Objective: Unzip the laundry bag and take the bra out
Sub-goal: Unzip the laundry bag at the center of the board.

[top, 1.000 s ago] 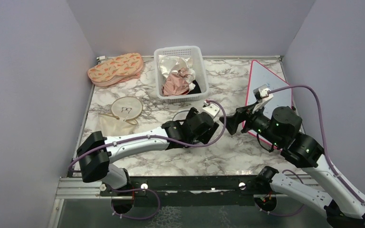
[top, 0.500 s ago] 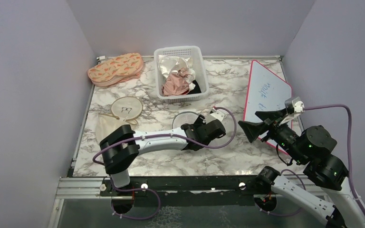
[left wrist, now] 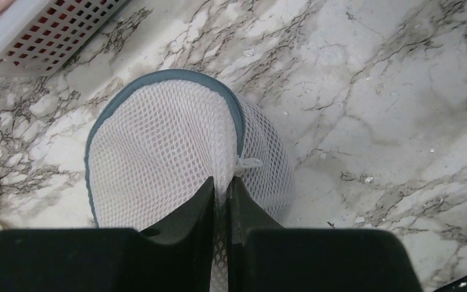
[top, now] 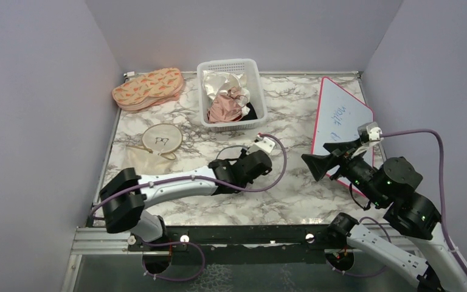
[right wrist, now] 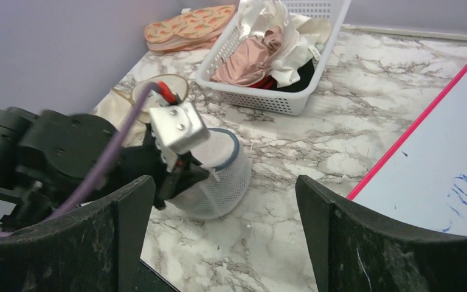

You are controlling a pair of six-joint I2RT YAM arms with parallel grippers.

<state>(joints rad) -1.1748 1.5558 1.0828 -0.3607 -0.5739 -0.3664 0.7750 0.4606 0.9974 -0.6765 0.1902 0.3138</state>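
Note:
The laundry bag (left wrist: 158, 146) is a white mesh drum with a blue-grey zip rim, lying tilted on the marble. My left gripper (left wrist: 221, 182) is shut on a fold of its mesh beside the white zip pull (left wrist: 247, 162). From above, the left gripper (top: 241, 159) covers most of the laundry bag (top: 226, 150). My right gripper (top: 321, 159) hangs open to the right, apart from the laundry bag (right wrist: 231, 179), with nothing between its fingers. The bra is out of view; the mesh shows only white.
A white slotted basket (top: 256, 82) with pink, cream and black cloth stands at the back. A pink-edged whiteboard (top: 343, 115) lies right. Peach patterned pouches (top: 149, 88) sit back left. A round cream pouch (top: 161, 139) on cream cloth (top: 138, 163) lies left.
My left gripper has shut on the bag's mesh and drawn slightly back to the left. My right arm has swung away from the centre to the right, still open.

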